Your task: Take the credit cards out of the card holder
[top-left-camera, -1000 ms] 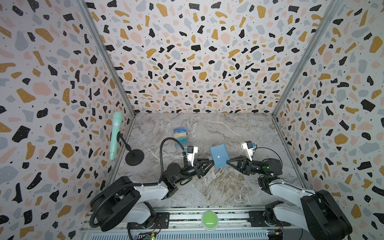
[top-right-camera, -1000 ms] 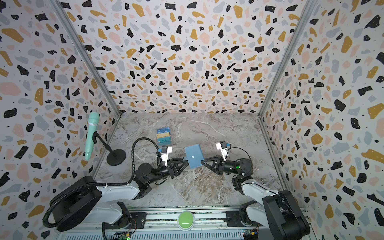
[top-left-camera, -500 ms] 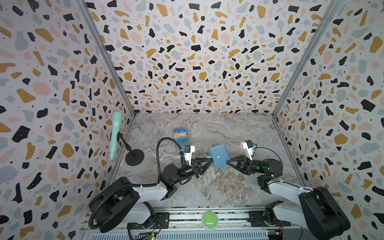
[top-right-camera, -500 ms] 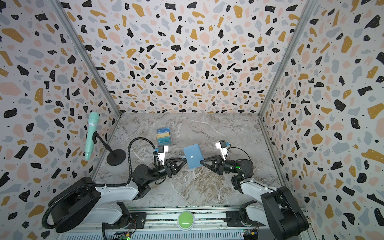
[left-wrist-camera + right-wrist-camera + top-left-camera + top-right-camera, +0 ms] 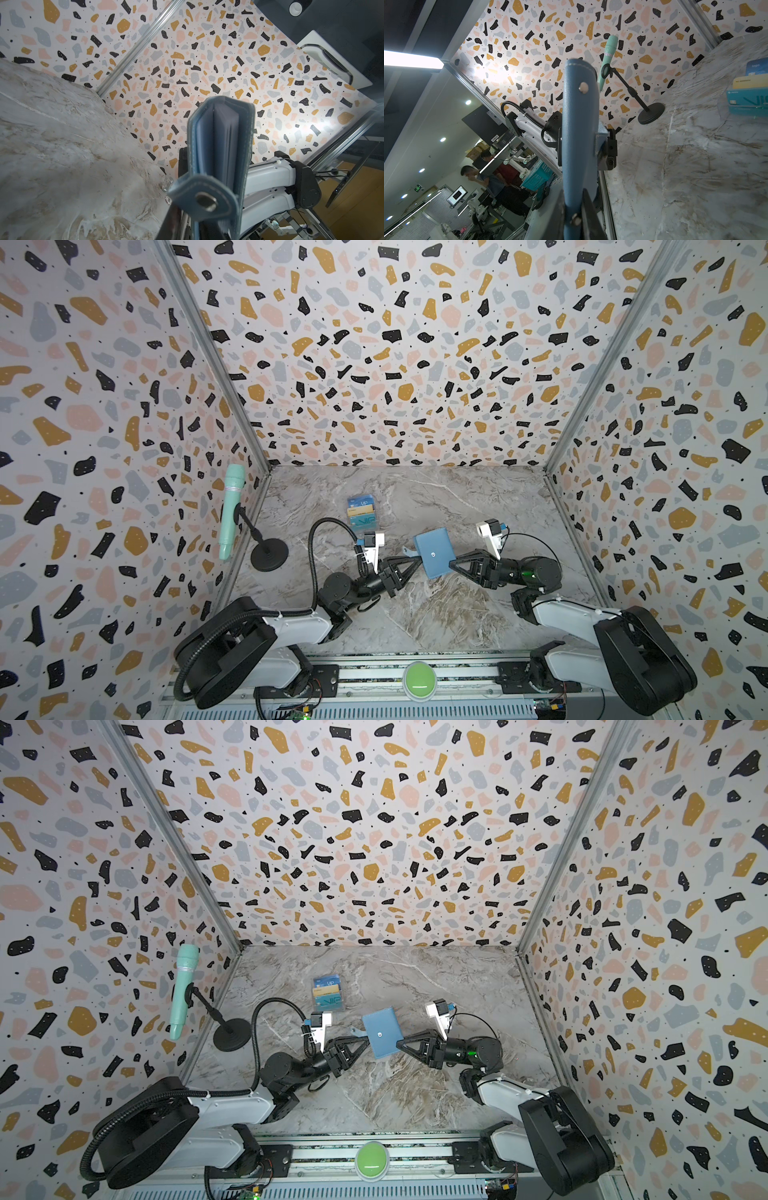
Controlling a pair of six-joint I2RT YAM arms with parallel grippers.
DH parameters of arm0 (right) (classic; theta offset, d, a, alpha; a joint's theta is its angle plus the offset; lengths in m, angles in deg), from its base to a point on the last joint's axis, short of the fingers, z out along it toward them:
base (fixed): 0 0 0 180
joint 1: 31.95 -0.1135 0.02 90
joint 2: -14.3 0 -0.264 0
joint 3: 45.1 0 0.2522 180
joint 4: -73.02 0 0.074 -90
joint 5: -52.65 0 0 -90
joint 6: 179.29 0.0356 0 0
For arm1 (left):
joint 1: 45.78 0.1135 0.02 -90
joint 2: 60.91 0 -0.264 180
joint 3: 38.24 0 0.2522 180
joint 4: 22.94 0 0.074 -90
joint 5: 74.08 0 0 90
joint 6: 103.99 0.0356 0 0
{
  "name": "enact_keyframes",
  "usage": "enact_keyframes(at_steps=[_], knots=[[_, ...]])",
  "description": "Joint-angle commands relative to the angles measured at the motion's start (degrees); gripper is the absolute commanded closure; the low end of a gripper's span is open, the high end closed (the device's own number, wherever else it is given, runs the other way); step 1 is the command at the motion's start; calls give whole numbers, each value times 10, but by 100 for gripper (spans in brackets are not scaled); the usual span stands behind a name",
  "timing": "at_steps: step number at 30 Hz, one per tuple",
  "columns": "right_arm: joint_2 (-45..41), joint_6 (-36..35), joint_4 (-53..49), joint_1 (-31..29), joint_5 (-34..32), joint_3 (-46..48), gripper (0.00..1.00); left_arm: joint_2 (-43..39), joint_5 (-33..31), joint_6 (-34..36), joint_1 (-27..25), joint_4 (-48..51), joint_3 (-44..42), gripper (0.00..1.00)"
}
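1. Since a second ago the left claw point(image 5: 411, 561) has drawn its jaws narrower at the left edge of the card holder point(image 5: 433, 551). The holder and the right claw point(image 5: 451, 561) sit about where they were.
2. In both top views the slate-blue holder hangs between the two claws over the middle of the worktop point(image 5: 415, 614). One cover faces up, showing its press stud point(image 5: 380, 1034), and the snap tab point(image 5: 354, 1030) pokes out loose to the left.
3. The right wrist view shows the right claw's dark fingers point(image 5: 591, 216) nipped almost closed on either side of the holder's near edge. Beyond the holder, the left claw is still part open beside a blue flap.
4. Only the left wrist view shows the open side. The inner pockets point(image 5: 224, 135) fan like book leaves behind the unsnapped tab. Whether credit cards sit among them cannot be told.
5. A clear display rack point(image 5: 360, 512) with blue, gold and teal cards stands farther back, well apart from the holder. The left wrist view misses it.
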Motion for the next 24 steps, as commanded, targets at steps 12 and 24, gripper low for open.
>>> enact_keyframes(at_steps=[12,24], knots=[[7,-12,11,-18,8,-26,100,0,-5,-21,3,-111,-4,89],[-50,-235,-348,-56,-8,-96,58,2,18,-31,4,-110,5,100]])
